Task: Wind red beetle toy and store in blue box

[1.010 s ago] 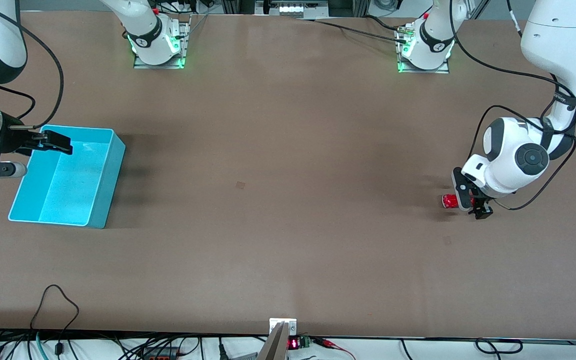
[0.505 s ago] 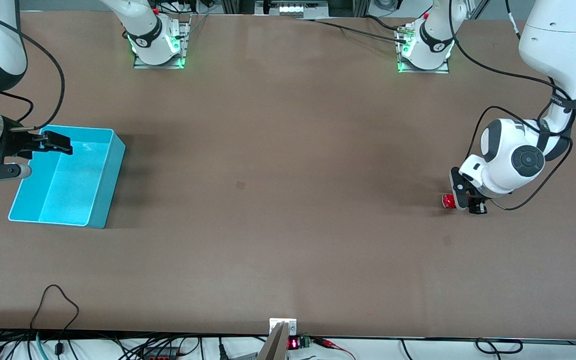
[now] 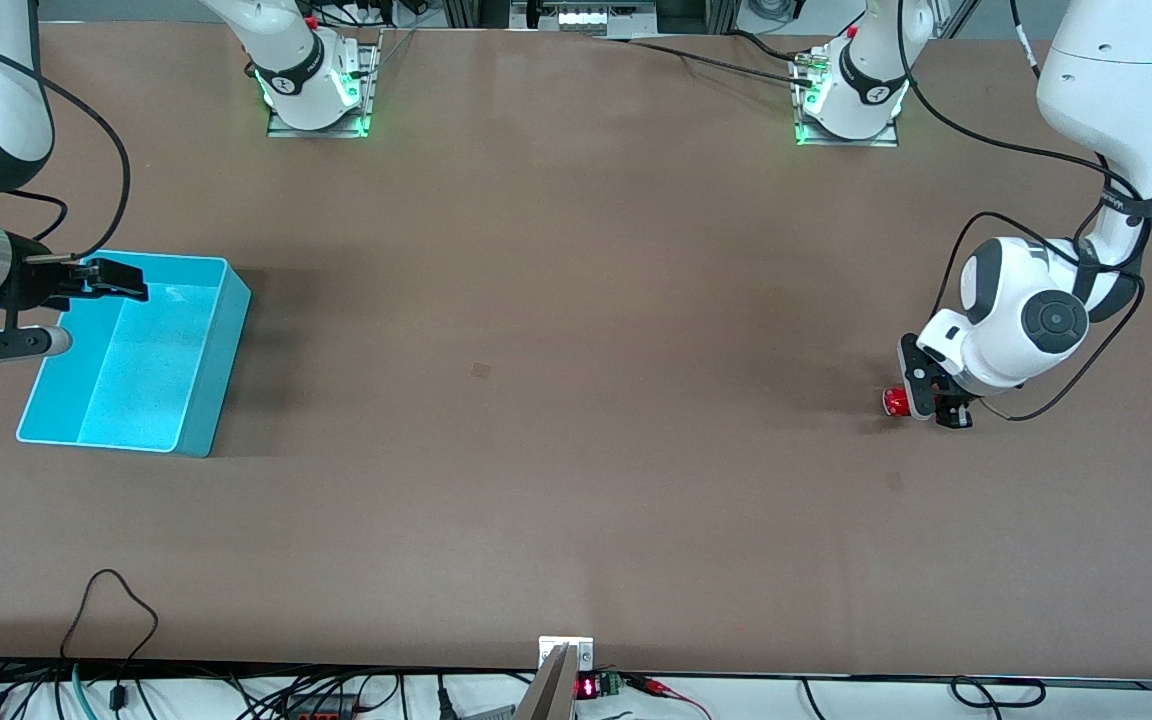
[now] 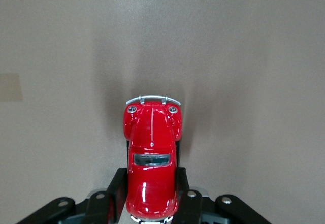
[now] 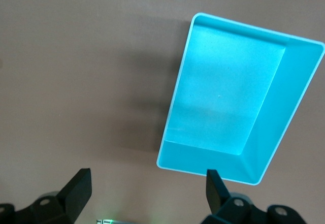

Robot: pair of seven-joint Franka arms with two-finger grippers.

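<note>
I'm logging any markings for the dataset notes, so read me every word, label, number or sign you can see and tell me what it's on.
No text can be read.
Red display at the table's near edge: glowing digits, too small to read.
Left arm's dark band: lettering, too blurred to read.
Red beetle toy, blue box: no markings visible.

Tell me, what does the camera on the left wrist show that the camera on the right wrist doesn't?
Only the left wrist view shows the red beetle toy, seen from above, with the left gripper shut on its sides and its silvery bumper pointing away from the gripper.

Only the right wrist view shows the blue box, open-topped and with nothing in it, below the open right gripper, whose two fingers stand wide apart.

Both show the same brown table under each gripper, and neither shows the other arm.
</note>
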